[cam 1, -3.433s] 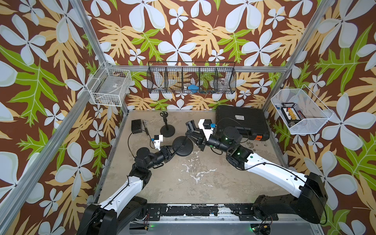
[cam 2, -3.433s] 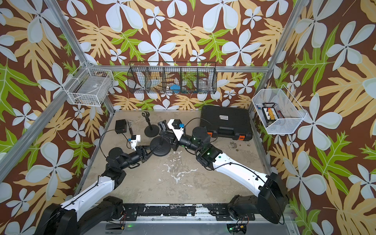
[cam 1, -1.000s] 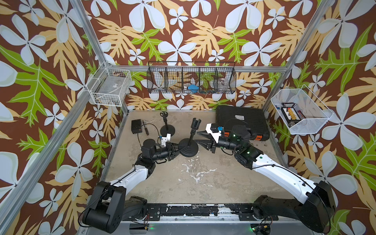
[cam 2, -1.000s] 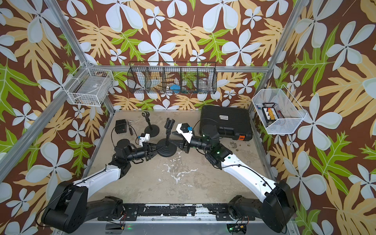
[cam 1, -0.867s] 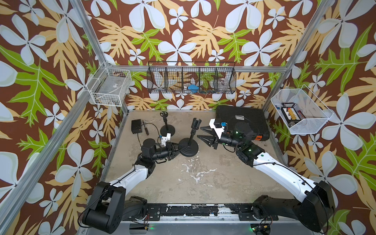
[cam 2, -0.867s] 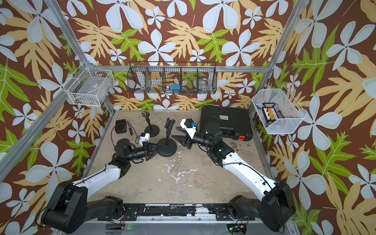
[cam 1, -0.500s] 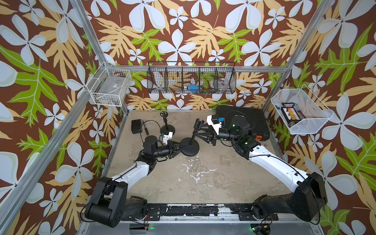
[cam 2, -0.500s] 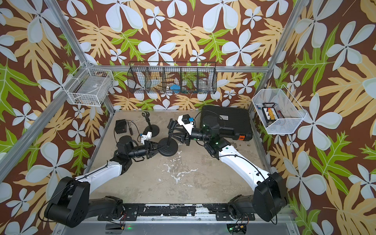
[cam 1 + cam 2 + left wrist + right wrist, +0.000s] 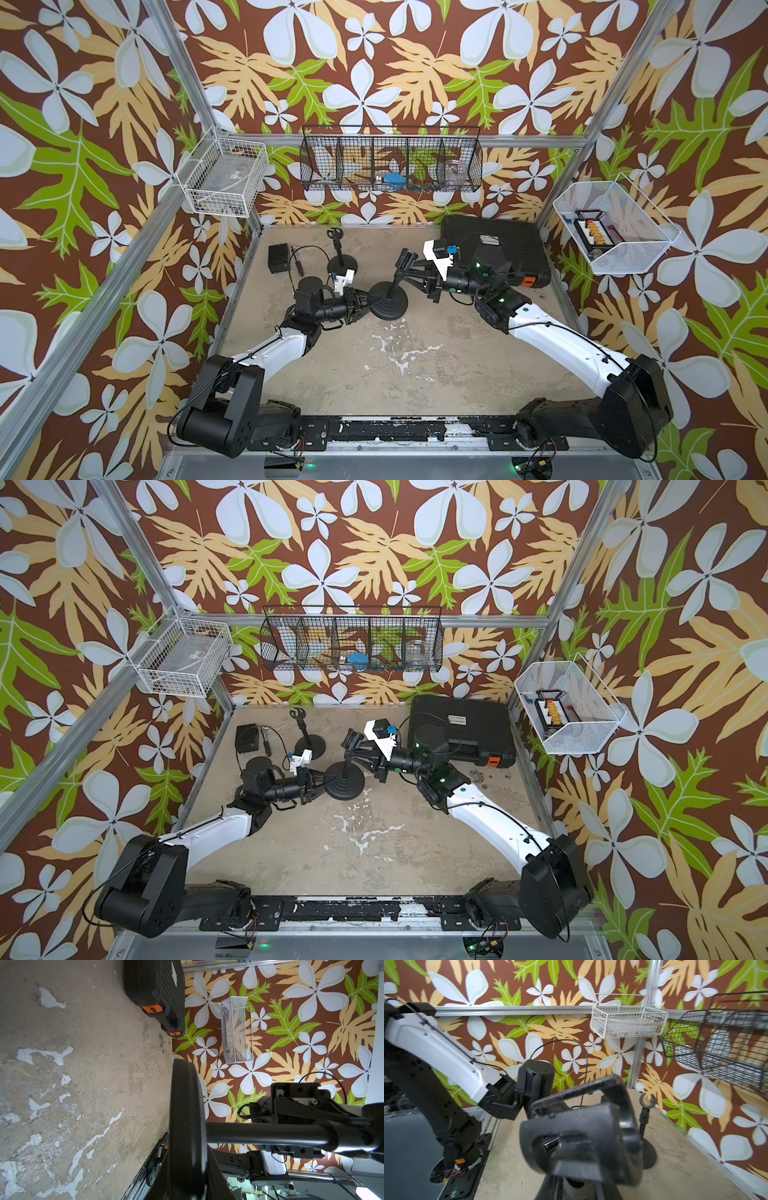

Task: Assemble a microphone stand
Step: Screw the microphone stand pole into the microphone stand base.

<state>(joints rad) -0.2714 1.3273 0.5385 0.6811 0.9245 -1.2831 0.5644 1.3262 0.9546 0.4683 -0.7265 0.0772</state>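
Right hand has swung in and pinched shut on the pole just under the mic clip. Left hand clamps the round base, clear of the bench. Step, likely: seating the pole. Next, probably: twist without tipping.

Two tabletop robot arms wear glossy white forearm shells between matte black cylindrical joints; thin black cables trace each, green status lights glowing on the right.
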